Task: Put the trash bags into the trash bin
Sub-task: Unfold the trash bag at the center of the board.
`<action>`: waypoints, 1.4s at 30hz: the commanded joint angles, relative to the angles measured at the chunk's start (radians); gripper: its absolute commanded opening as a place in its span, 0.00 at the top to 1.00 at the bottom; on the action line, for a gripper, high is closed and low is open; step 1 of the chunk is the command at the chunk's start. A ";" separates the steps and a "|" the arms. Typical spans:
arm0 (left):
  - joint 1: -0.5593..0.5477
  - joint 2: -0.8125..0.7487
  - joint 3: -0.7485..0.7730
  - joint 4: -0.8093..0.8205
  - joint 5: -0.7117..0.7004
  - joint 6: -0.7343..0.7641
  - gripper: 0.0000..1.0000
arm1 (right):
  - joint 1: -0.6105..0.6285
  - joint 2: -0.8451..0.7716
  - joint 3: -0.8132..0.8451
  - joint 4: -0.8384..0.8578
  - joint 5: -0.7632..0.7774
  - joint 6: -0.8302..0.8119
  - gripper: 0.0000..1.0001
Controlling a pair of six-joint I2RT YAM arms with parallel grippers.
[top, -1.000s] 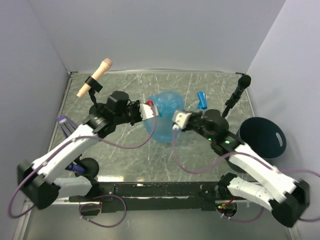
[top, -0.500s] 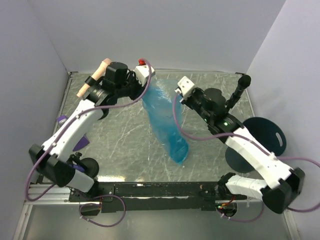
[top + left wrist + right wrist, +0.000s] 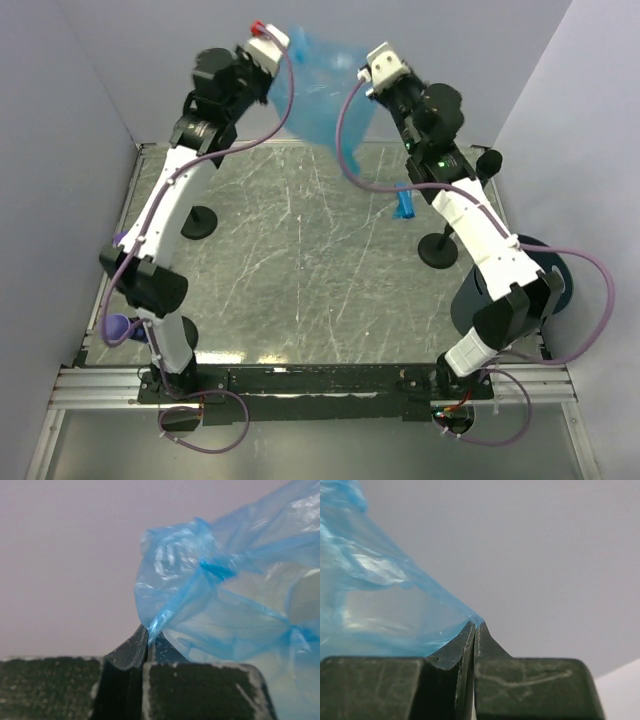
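Observation:
A translucent blue trash bag [image 3: 318, 88] hangs spread high above the back of the table, stretched between both grippers. My left gripper [image 3: 281, 44] is shut on its left top corner, and the left wrist view shows the film [image 3: 225, 595] pinched at the fingertips [image 3: 148, 630]. My right gripper [image 3: 366, 64] is shut on the right top corner, with the bag's edge [image 3: 375, 605] caught between its tips [image 3: 475, 625]. A small tight blue roll [image 3: 404, 200] lies on the table at the back right. The dark trash bin [image 3: 556, 283] stands at the right edge, partly hidden by my right arm.
A black round stand base [image 3: 200, 222] sits at the left and another [image 3: 438, 250] at the right, near a black microphone [image 3: 487, 162]. A purple object [image 3: 120, 325] lies by the left wall. Grey walls close in the back and both sides.
Both arms have risen from low over the table to high near the back wall, lifting the blue bag off the surface. Its top edge is now spread between the grippers.

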 commanded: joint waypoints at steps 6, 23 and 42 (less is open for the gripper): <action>-0.123 -0.389 -0.334 1.011 0.272 0.233 0.99 | 0.197 -0.223 -0.181 0.764 -0.390 -0.424 1.00; -0.234 -1.224 -1.669 0.250 0.651 1.238 0.99 | 0.214 -1.508 -1.387 -0.467 -0.889 -0.815 1.00; -0.258 -0.947 -1.179 0.369 0.124 0.144 0.99 | 0.216 -0.914 -0.727 -0.354 -0.255 0.065 0.41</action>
